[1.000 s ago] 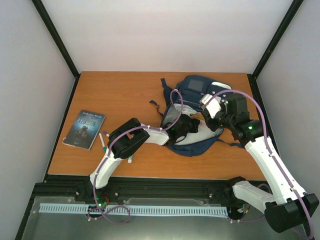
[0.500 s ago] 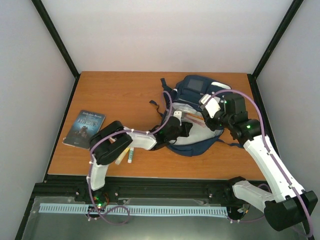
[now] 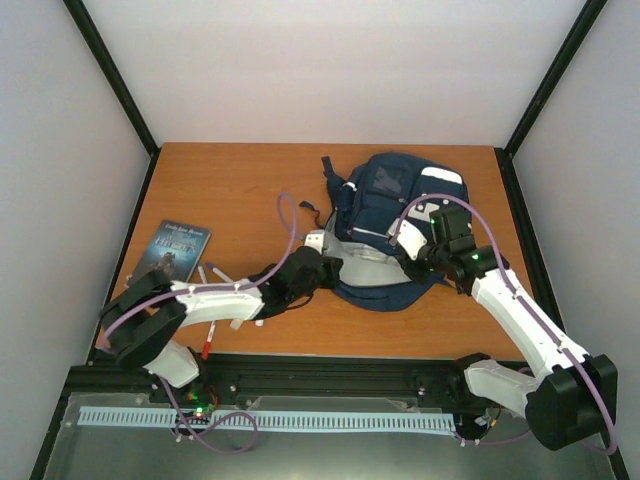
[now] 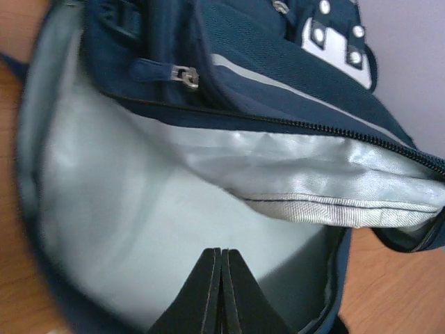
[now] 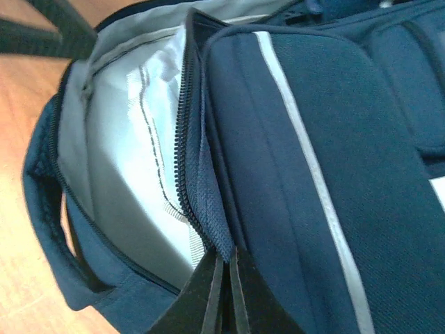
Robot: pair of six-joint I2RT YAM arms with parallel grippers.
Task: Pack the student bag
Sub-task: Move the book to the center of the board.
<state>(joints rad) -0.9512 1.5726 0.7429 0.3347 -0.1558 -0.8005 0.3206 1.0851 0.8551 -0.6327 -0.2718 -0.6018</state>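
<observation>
Top external view: the student bag (image 3: 395,215) lies unzipped at 2 to 3 o'clock on the bench (image 3: 240,190). The right fingers (image 5: 222,275) pinch its zipper edge (image 5: 198,174); the left fingers (image 4: 221,278), shut and empty, face its bare lining. A book (image 3: 172,257) and pens (image 3: 205,274) at 9 o'clock lie unpacked, so packing looks barely begun

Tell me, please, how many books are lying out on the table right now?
1. The book lies flat near the left edge of the table, apart from the student bag. The bag's inside is only partly visible, so another could be hidden there.
</observation>
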